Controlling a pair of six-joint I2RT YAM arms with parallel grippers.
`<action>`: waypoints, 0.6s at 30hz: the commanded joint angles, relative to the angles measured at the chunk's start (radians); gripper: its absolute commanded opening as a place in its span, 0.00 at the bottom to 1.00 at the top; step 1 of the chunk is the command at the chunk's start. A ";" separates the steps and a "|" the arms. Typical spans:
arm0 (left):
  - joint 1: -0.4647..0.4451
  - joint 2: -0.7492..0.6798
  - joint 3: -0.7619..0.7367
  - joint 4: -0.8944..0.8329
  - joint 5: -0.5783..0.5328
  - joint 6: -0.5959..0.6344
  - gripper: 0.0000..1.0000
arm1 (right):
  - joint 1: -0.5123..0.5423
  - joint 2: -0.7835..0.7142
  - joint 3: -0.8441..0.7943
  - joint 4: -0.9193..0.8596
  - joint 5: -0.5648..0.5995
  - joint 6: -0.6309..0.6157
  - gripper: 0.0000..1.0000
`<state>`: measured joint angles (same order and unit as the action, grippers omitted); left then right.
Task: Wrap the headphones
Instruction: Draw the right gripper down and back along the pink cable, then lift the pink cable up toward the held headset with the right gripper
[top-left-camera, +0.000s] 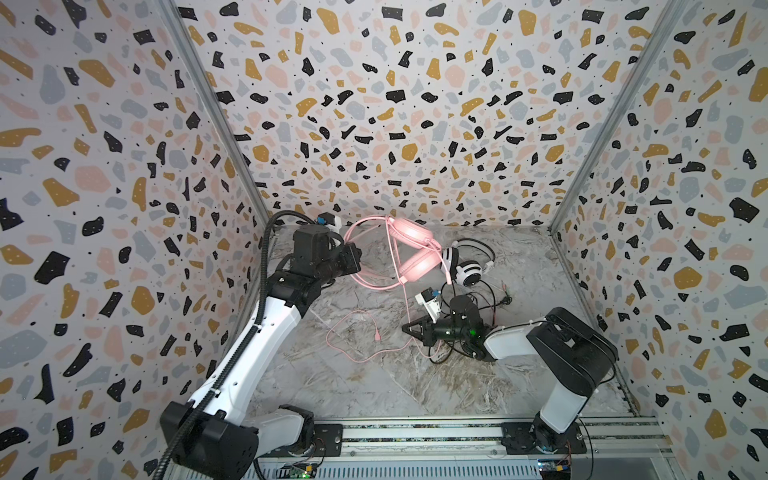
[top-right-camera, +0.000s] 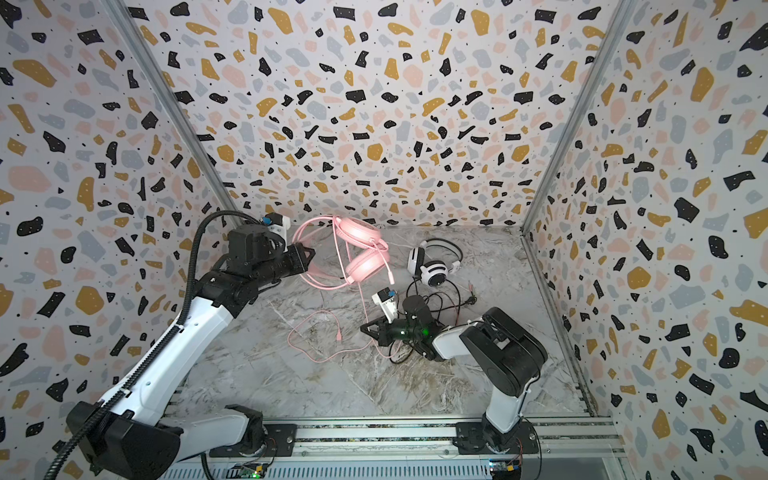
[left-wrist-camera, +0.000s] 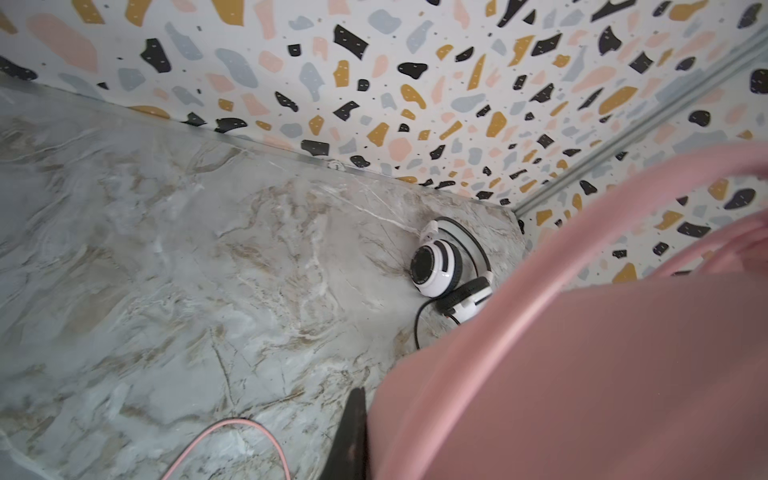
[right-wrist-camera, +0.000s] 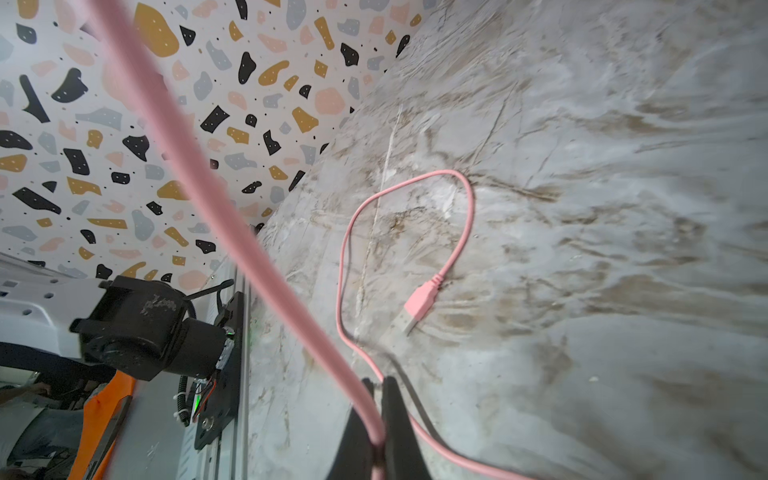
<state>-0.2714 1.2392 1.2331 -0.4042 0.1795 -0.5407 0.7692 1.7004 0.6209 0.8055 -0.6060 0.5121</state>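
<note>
At the left of both top views, the left gripper (top-left-camera: 356, 254) is clamped shut on the headband of the single pink headset (top-left-camera: 411, 230), held at the back of the marble table (top-left-camera: 374, 386). Toward the middle, the right gripper (top-left-camera: 405, 328) is pinched tight on the one pink cable (right-wrist-camera: 249, 241), whose one USB plug (right-wrist-camera: 419, 301) is laid flat on the table. Farthest right, the second headset, the white headset (top-left-camera: 467, 272), is laid beside its one black cable (left-wrist-camera: 417, 328).
</note>
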 joint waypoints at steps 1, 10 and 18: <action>0.032 -0.037 -0.026 0.194 -0.083 -0.074 0.00 | 0.071 -0.079 -0.027 -0.195 0.155 -0.083 0.03; 0.108 -0.036 -0.119 0.217 -0.333 -0.162 0.00 | 0.214 -0.194 -0.054 -0.272 0.295 -0.090 0.04; 0.138 -0.025 -0.210 0.240 -0.474 -0.129 0.00 | 0.305 -0.273 0.024 -0.481 0.426 -0.161 0.03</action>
<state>-0.1574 1.2297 1.0225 -0.3725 -0.1761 -0.6170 1.0466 1.4620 0.6312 0.5014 -0.2256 0.3958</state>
